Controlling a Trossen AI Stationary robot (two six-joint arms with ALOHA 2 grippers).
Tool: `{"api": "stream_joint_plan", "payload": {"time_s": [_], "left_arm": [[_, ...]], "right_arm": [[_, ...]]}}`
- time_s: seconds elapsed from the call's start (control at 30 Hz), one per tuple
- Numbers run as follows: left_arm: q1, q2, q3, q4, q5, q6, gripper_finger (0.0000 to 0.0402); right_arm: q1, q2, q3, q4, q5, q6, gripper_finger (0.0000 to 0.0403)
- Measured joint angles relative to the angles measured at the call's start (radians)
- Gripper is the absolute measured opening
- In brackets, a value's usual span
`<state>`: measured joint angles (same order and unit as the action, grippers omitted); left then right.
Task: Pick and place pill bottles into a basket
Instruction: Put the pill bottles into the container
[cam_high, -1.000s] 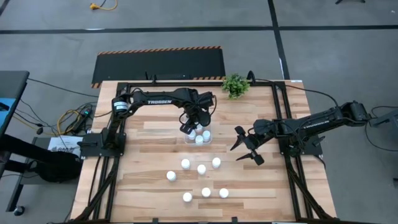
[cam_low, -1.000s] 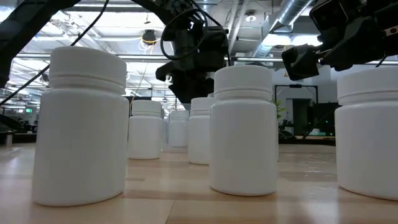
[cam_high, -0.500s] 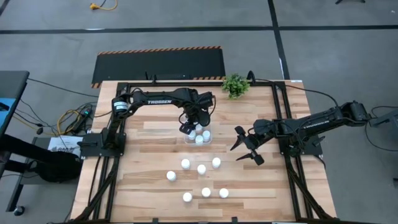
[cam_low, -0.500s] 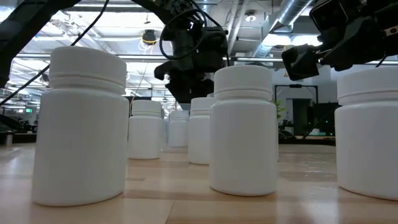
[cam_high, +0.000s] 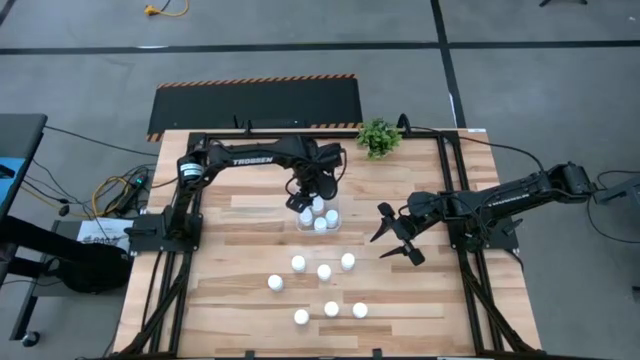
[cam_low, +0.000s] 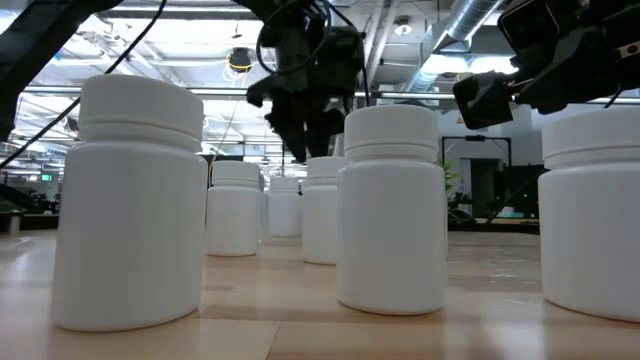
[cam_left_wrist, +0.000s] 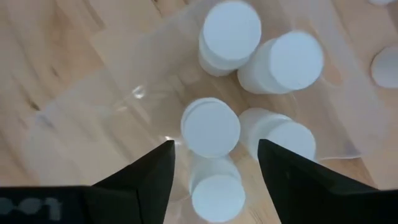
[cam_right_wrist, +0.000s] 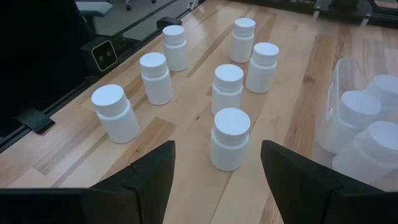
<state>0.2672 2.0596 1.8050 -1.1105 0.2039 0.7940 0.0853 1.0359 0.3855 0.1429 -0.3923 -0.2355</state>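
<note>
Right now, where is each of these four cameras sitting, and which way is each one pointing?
High view: overhead, facing straight down on the wooden table; both dark arms show.
Low view: at tabletop height, facing level past small white cylindrical pill bottles; arms enter from above.
Left wrist view: on the left arm, facing down between the open left tool into the clear rectangular plastic basket.
Right wrist view: on the right arm, facing past the open right tool across seven loose bottles.
Both wrist views share the basket's bottles.
</note>
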Motion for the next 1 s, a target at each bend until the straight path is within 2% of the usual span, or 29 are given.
{"api": "stream_joint_plan", "payload": {"time_s": [0.17,0.3,0.47,0.67,0.8,1.0], "left_arm": [[0.000,-0.029,0.079,-0.071,0.000,0.001,0.0220],[0.000,-0.105,0.124,-0.109,0.015,-0.011,0.0220],[0.000,-0.279,0.171,-0.180,0.020,-0.070,0.0220],[0.000,-0.514,0.197,-0.289,0.056,-0.209,0.0220],[0.000,-0.647,0.197,-0.361,0.135,-0.276,0.0220],[0.000,-0.789,0.197,-0.388,0.346,-0.295,0.0220]], "right_arm": [[0.000,0.000,0.000,0.000,0.000,0.000,0.0230],[0.000,0.000,0.000,0.000,0.000,0.001,0.0230],[0.000,0.000,0.000,0.001,0.000,0.002,0.0230],[0.000,0.000,0.000,0.023,0.000,0.001,0.0230],[0.000,0.000,0.000,0.032,0.000,0.002,0.0230],[0.000,0.000,0.000,0.031,0.000,0.002,0.0230]]}}
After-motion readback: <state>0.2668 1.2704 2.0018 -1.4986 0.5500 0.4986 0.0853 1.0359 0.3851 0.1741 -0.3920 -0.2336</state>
